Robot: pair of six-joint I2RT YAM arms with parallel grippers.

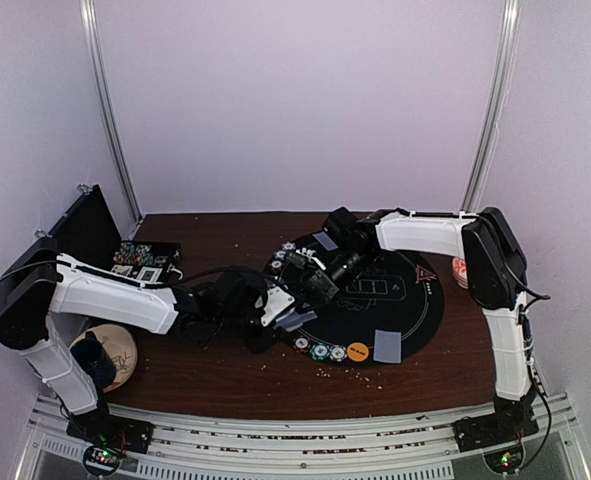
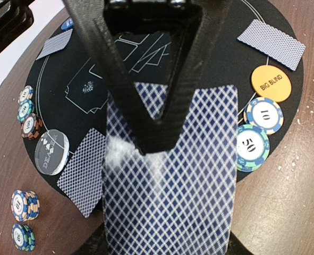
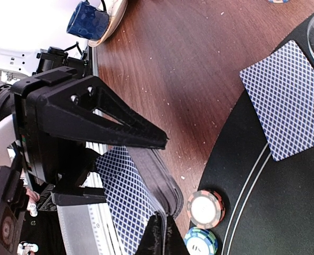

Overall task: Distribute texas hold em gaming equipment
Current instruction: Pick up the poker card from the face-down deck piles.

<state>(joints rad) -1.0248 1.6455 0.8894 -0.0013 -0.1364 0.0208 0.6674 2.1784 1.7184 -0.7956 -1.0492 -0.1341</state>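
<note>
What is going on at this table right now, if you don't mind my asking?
The left gripper holds the deck of cards over the black mat's edge. The right gripper is shut at the deck's end, apparently pinching the top card. A few cards, chip stacks and an orange disc already lie on the mat.

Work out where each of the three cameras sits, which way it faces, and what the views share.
Top: above and behind the arm bases, looking down on the table and black mat; left arm and right arm show.
Left wrist: on the left gripper, looking down its finger at the deck it holds.
Right wrist: low over the mat's edge, facing the left gripper; own fingertips at bottom.
Shared: both wrist views show the deck.
</note>
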